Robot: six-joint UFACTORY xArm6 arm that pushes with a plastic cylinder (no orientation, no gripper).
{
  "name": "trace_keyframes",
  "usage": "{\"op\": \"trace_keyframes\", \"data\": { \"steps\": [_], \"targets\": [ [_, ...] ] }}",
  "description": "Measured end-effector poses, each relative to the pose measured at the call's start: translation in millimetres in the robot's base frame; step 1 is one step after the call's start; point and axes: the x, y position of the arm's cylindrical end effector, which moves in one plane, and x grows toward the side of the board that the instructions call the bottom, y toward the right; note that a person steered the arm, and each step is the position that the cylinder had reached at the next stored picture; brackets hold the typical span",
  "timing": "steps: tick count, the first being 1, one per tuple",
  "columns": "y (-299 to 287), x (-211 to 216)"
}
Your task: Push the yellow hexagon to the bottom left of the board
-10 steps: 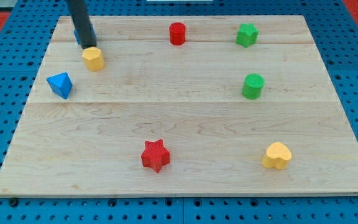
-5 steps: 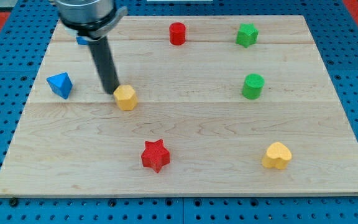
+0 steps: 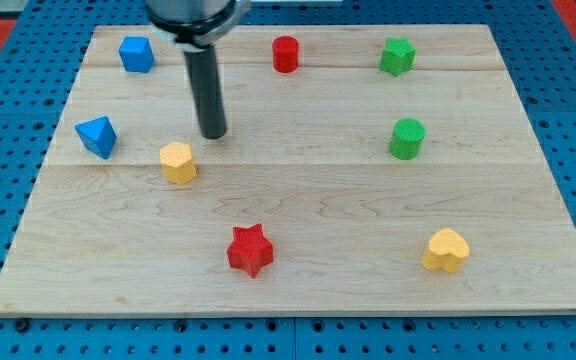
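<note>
The yellow hexagon (image 3: 178,162) lies on the wooden board (image 3: 298,250), left of centre. My tip (image 3: 213,134) stands just above and to the right of it, a small gap apart, not touching. The dark rod rises from there to the view's top.
A blue block (image 3: 96,136) lies left of the hexagon and another blue block (image 3: 136,54) at the top left. A red star (image 3: 250,250) sits at bottom centre, a red cylinder (image 3: 286,54) at top centre. A green star (image 3: 397,56), a green cylinder (image 3: 406,138) and a yellow heart (image 3: 446,250) are on the right.
The yellow hexagon went from the top left down and right, then back left a little. My tip followed it down, then moved right and up, off the hexagon.
</note>
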Motion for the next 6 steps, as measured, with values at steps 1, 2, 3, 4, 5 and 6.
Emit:
{"op": "trace_keyframes", "data": {
  "steps": [1,2,3,4,5,6],
  "targets": [
    [-38,53],
    [-66,94],
    [-66,126],
    [-66,113],
    [-79,99],
    [-100,117]
  ]
}}
